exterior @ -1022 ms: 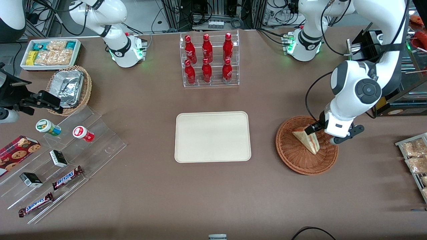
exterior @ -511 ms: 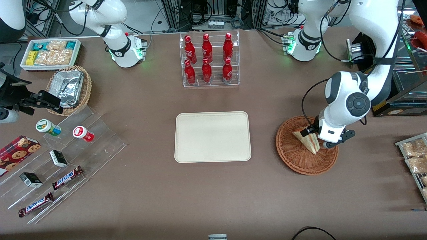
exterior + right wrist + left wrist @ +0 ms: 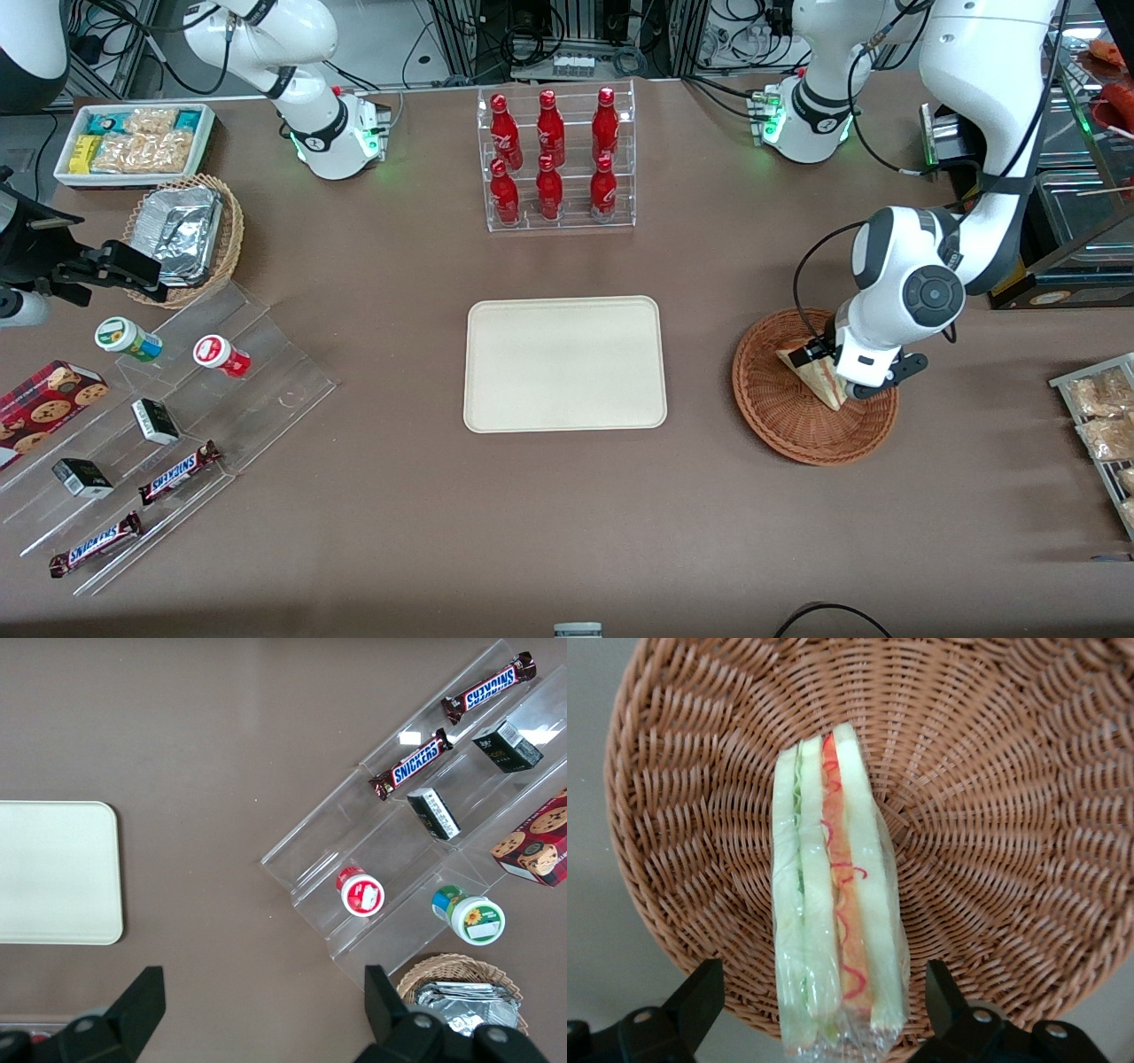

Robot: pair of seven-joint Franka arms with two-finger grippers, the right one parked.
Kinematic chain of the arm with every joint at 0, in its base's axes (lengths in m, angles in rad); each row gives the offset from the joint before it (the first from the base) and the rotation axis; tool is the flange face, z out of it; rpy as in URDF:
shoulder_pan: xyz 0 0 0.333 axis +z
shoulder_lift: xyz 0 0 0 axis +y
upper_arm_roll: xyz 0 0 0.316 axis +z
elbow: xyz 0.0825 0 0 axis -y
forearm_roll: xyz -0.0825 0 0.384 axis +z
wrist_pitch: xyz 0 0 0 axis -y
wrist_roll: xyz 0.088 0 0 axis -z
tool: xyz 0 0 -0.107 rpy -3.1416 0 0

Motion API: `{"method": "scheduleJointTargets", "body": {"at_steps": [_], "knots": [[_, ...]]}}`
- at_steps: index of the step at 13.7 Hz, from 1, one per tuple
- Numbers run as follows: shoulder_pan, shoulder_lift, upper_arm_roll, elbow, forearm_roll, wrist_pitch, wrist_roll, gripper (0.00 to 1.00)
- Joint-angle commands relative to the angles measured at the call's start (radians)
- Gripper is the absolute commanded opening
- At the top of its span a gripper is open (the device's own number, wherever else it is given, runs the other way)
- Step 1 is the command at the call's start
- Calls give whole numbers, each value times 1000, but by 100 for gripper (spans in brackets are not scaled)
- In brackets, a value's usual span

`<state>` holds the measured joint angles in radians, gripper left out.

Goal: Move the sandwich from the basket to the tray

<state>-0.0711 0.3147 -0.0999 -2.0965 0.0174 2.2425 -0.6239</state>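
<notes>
Brown bench, cluttered round its edges. At its middle lies the cream tray, flat, nothing on it. Toward the working arm's end sits the reddish wicker basket, well apart from the tray, with bare bench between them.

In the basket, the sandwich: a triangular wedge standing on edge, cut face up. The wrist view shows pale bread slices with a green layer and a pink-red layer between them, all sealed in clear film.

Claw hangs low over the basket, right above the sandwich. Its fingers are spread wide, one on each side of the wedge and apart from it; nothing held.

Handling, as judged:
- Light; weight is no concern.
- Soft bread, so a hard squeeze would crush it and push the filling out. Close gently.
- The film looks smooth and may slide on the pads.
- Best hold is across the two outer bread faces, where the wedge is thick, not at the thin tip. The fingers are already lined up for that.
- A shallow rim means only a short lift is needed before crossing to the tray.
</notes>
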Motion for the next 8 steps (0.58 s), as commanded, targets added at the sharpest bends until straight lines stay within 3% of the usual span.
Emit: {"method": "scheduleJointTargets", "body": {"at_steps": [1,2,4,5,8], "knots": [[1,23,-4,9,-10,6,-19,90],[1,23,-4,1,-10,5,-20,70],[-1,20,-4,-5,-10,0,-19,16],[-1,20,-4,-5,-10,-3,-19,0],[-1,14,-4,-2,-8,-6,-16,0]]}}
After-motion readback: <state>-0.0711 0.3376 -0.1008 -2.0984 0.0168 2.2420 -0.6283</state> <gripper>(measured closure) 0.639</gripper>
